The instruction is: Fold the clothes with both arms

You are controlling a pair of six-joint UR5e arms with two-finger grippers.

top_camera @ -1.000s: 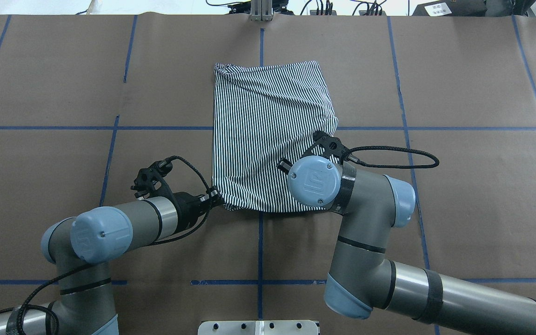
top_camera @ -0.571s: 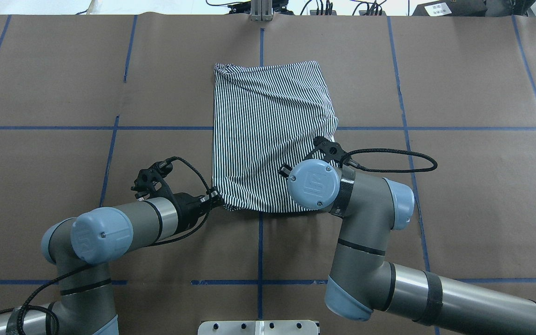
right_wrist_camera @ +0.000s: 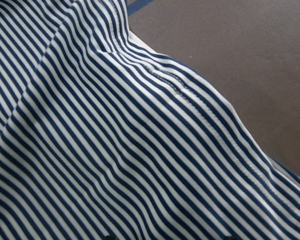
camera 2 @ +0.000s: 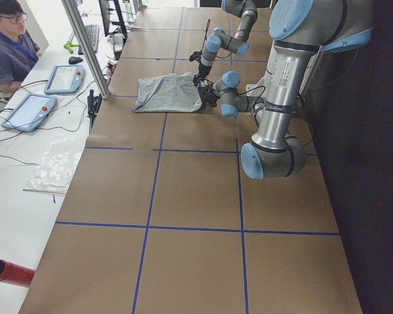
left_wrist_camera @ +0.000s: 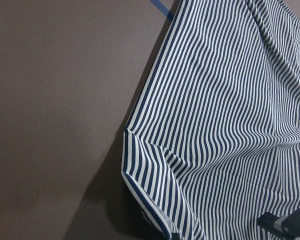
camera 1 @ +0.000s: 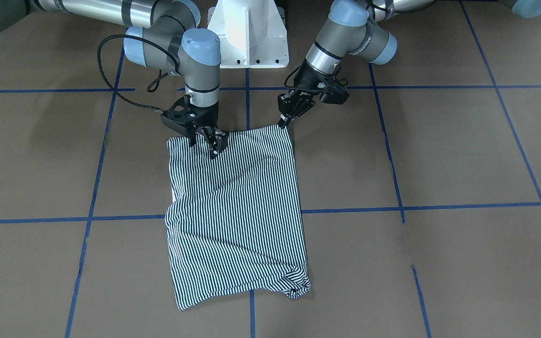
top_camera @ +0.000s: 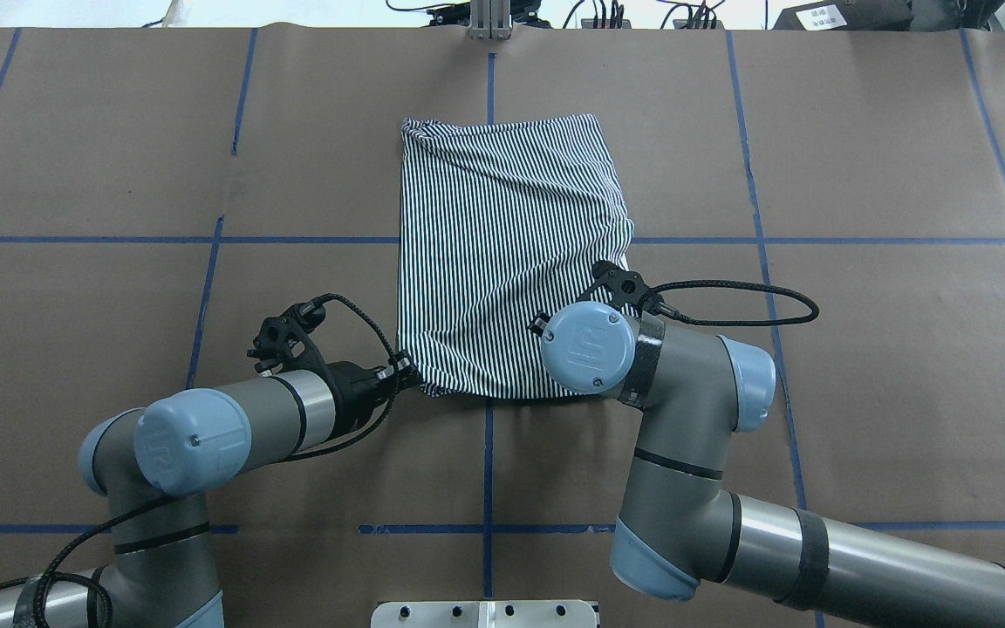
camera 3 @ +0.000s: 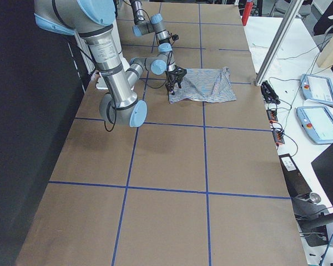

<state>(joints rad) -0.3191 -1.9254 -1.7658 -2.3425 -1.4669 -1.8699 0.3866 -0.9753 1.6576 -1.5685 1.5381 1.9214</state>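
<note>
1. A striped polo shirt [top_camera: 502, 253] lies flat near the middle of a brown paper-covered table [top_camera: 860, 392]. It has already been narrowed to a rough rectangle. No collar or sleeves can be seen, and a blue tape line [top_camera: 293, 240] is crossed by its middle.
2. The left gripper [top_camera: 406, 377] is set low at the shirt's near left corner. In the front-facing view its fingers are pressed together on that corner, so the cloth appears to be pinched.
3. The right gripper [camera 1: 204, 141] is placed over the near right part of the hem. Its fingers are spread, one to each side of a patch of fabric, and nothing is gripped yet. From overhead it is hidden under its own wrist.
4. The step in hand is judged to be the grasp of the near edge, ahead of a fold away from the robot. One corner is taken and the other is not.
5. Next, the right fingers would need to be closed on the hem. Both corners would then need to be raised together and carried evenly towards the far edge, so that the cloth is not skewed.
6. Compared with one second ago, the right wrist has been shifted slightly towards the robot and seemingly lowered, and its cable [top_camera: 747, 283] has moved with it. The left arm and the shirt's outline are practically unchanged.
</note>
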